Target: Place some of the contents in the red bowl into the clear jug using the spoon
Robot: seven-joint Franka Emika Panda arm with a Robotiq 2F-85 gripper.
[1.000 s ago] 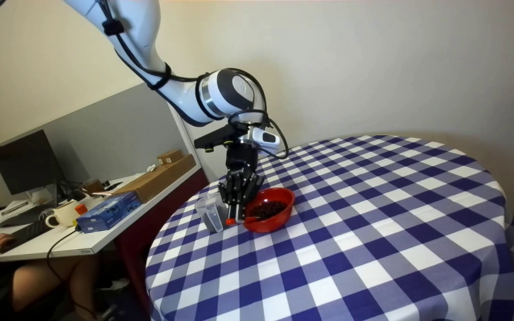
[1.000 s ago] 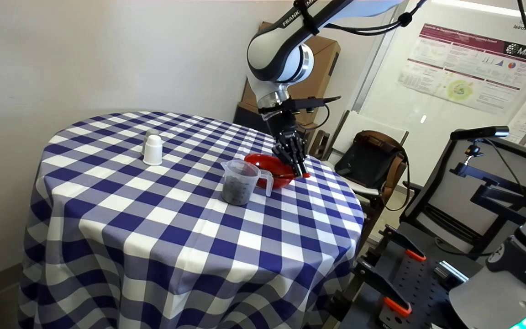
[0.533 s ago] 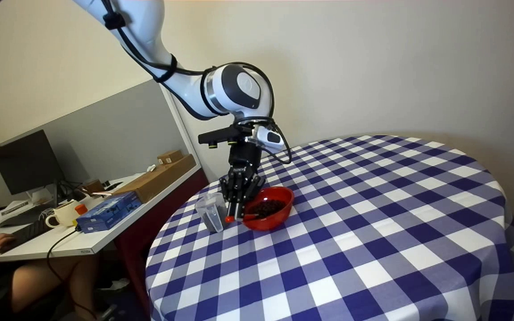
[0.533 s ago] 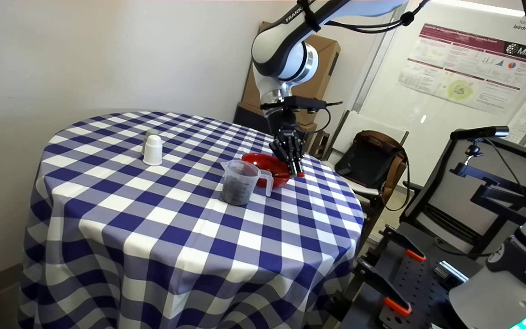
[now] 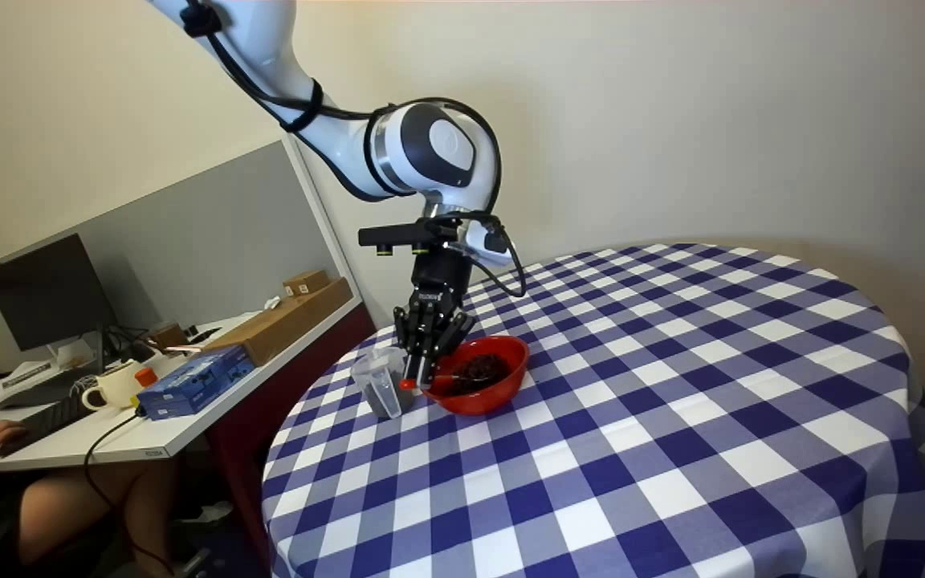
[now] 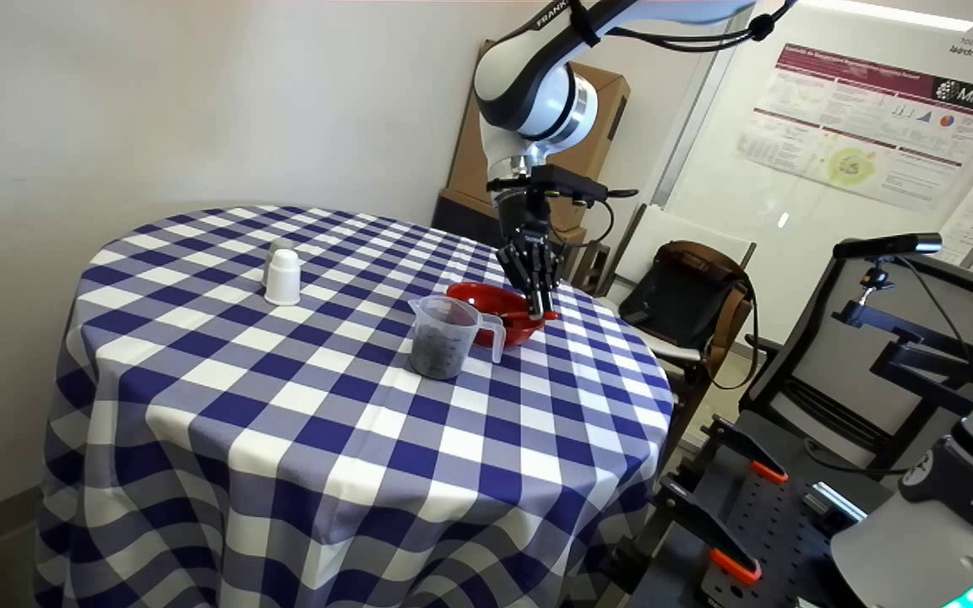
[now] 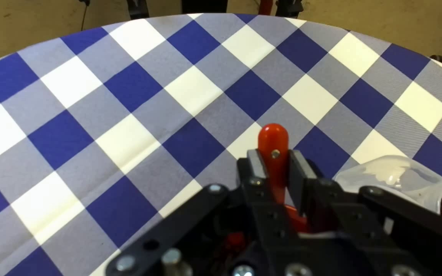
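Note:
My gripper (image 5: 422, 377) is shut on the orange-red handle of the spoon (image 7: 273, 140), just over the near rim of the red bowl (image 5: 511, 395). The handle's rounded end sticks out past the fingertips in all views. The spoon runs into the bowl; its pale head is not visible among the dark contents (image 5: 485, 367), which bulge up where it lies. The clear jug (image 6: 440, 346) stands upright beside the bowl, its handle toward the bowl. In the wrist view, the jug (image 7: 390, 174) is at the right, with some dark bits inside. My fingers hide most of the bowl there.
A white shaker (image 6: 284, 279) and a grey one (image 6: 274, 253) stand farther along the checkered round table (image 6: 326, 397). A desk (image 5: 133, 433) with a blue box (image 5: 197, 381) and a mug is nearby. A chair with a bag (image 6: 681, 295) stands past the table edge.
My gripper and the spoon handle have risen a little and shifted slightly away from the bowl's middle. The bowl has shifted slightly. The dark contents now bulge higher around the hidden spoon head.

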